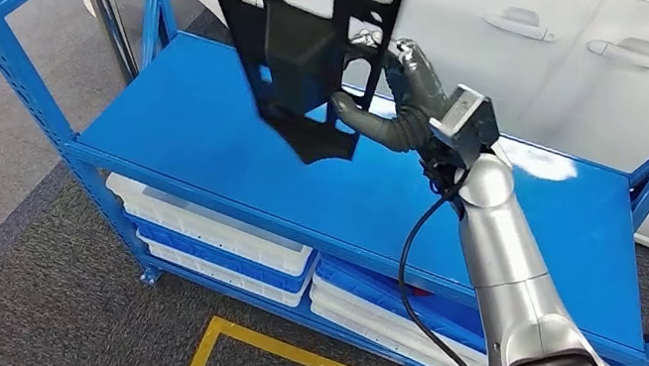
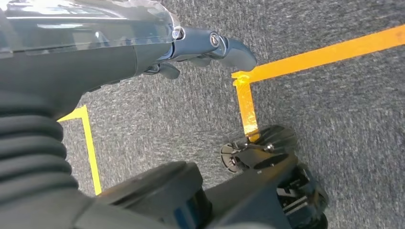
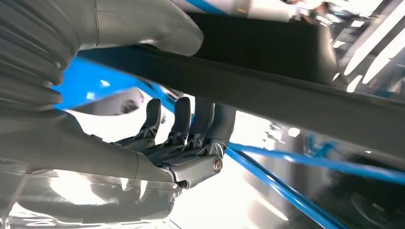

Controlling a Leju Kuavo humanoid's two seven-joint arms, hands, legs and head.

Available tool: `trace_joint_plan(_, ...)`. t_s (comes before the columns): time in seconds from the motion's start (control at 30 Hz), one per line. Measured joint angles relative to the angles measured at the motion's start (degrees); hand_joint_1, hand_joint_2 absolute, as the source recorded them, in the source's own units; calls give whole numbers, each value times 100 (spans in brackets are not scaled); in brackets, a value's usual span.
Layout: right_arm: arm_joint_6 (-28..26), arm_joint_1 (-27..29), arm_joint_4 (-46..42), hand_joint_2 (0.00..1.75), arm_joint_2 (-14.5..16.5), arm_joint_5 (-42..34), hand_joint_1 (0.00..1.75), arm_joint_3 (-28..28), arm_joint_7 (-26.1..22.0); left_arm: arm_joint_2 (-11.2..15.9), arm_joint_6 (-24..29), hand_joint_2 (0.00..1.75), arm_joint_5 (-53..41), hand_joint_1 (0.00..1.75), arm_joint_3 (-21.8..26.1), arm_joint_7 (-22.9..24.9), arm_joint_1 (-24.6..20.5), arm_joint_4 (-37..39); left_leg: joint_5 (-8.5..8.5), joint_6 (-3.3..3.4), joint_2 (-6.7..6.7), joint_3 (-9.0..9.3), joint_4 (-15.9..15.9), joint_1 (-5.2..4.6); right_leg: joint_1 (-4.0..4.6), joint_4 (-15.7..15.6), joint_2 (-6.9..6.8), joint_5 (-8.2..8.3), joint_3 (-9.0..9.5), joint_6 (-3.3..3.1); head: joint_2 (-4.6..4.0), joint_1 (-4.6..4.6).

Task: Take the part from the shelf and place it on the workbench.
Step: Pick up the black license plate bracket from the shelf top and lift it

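Head view: the right hand [image 1: 396, 100], just above centre of frame, grips the part [image 1: 302, 33], a flat black panel with cut-out windows, thumb on the near face and fingers wrapped behind. The part hangs tilted in the upper middle of the frame, its lower tip clear of the shelf [image 1: 208, 137] deck; it appears to touch nothing but the hand. In the right wrist view the fingers [image 3: 191, 121] press one side of the dark panel edge [image 3: 267, 95] and the thumb the other, a firm pinch. The left hand [image 2: 210, 47] hangs over grey carpet with yellow floor tape [image 2: 305, 57], fingers extended and only slightly bent, holding nothing. White bins [image 1: 221, 230] sit on the lower tier, lower centre of the head view; a white car [image 1: 547, 41] stands behind at the top. Judged progress: pick-up done, part lifted off the shelf. Left to do: carry it to the workbench and set it down.
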Motion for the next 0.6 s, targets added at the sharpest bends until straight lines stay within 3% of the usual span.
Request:
trace_joint_plan(0.07, 73, 69, -221, 175, -72, -153, 123, -28, -17, 0, 15, 175, 11, 0, 0, -8, -2, 0, -221, -61, 2, -154, 361, 16, -25, -40, 6, 19, 32, -53, 0, -1)
trace_joint_plan(0.13, 185, 183, -391, 175, -203, -337, 121, -23, -15, 0, 30, 175, 23, 0, 0, -13, -1, 0, -528, -99, 1, -486, 1065, 34, -17, -46, 5, 19, 40, -73, 0, 0)
trace_joint_plan(0.2, 373, 412, -592, 175, -353, -735, 122, -22, -10, 0, 52, 175, 55, 0, 1, -16, 12, 0, -580, -105, 1, -694, 1451, 42, -8, -44, -5, 14, 45, -75, 0, 0)
trace_joint_plan(0.23, 475, 550, -708, 175, -432, -987, 123, -21, -5, 1, 63, 175, 71, 0, 2, -22, 22, 0, -457, -96, 0, -652, 1342, 42, -6, -43, -9, 12, 51, -71, 0, 0)
trace_joint_plan(0.3, 628, 810, -945, 175, -580, -1438, 134, -23, -3, 5, 78, 175, 98, 0, 3, -42, 33, 0, -89, -43, -9, -318, 637, 37, -6, -44, -9, 2, 67, -55, 0, 0)
trace_joint_plan(0.37, 715, 1036, -1151, 175, -692, -1693, 145, -22, -5, 11, 86, 175, 120, 0, 4, -55, 33, 0, 80, 19, -29, -31, 50, 13, 4, -43, -6, -3, 69, -7, 0, 0)
trace_joint_plan(0.5, 826, 1550, -1493, 175, -782, -1947, 140, -23, -6, 19, 99, 175, 128, 0, 9, -50, 64, 0, 105, 122, -50, 53, -138, 14, 3, -52, -12, -21, 70, 125, 0, 0)
trace_joint_plan(0.53, 826, 1688, -1589, 175, -789, -1975, 140, -23, -21, 20, 102, 175, 123, 0, 10, -48, 69, 0, 125, 156, -47, 71, -173, 28, 0, 62, -11, -108, 23, 149, 0, 1)
trace_joint_plan(0.6, 782, 1975, -1766, 175, -765, -1987, 141, -26, -75, 21, 105, 175, 97, 0, 10, -46, 70, 0, 143, 199, -41, 94, -213, 36, -12, 634, -10, -432, -237, 177, 0, 1)
